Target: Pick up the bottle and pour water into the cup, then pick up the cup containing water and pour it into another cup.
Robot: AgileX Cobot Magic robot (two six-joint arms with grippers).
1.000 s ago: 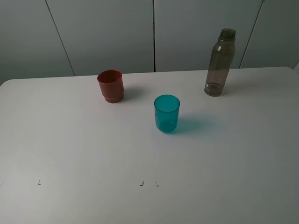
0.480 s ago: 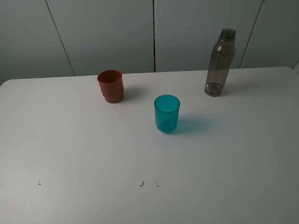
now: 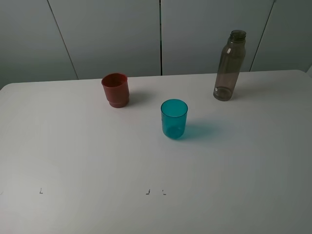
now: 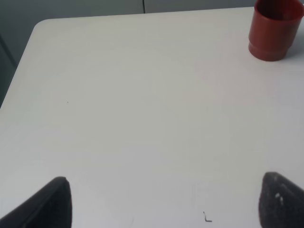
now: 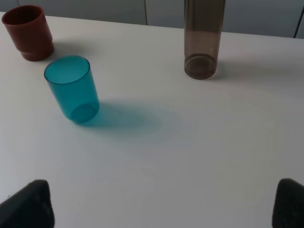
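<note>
The smoky grey-brown bottle [image 3: 229, 66] stands upright at the back right of the white table [image 3: 97, 156]; its lower part shows in the right wrist view [image 5: 203, 38]. The teal-blue cup [image 3: 174, 118] stands upright near the table's middle [image 5: 72, 88]. The red cup [image 3: 116, 89] stands at the back left [image 4: 274, 30] [image 5: 28, 32]. No arm appears in the exterior view. My left gripper [image 4: 164, 204] is open over bare table, far from the red cup. My right gripper [image 5: 161, 204] is open, well short of the teal cup and the bottle.
Grey wall panels [image 3: 161, 34] rise behind the table's far edge. Small dark marks [image 3: 147, 192] dot the table near its front. The table's left corner and edge [image 4: 28, 42] show in the left wrist view.
</note>
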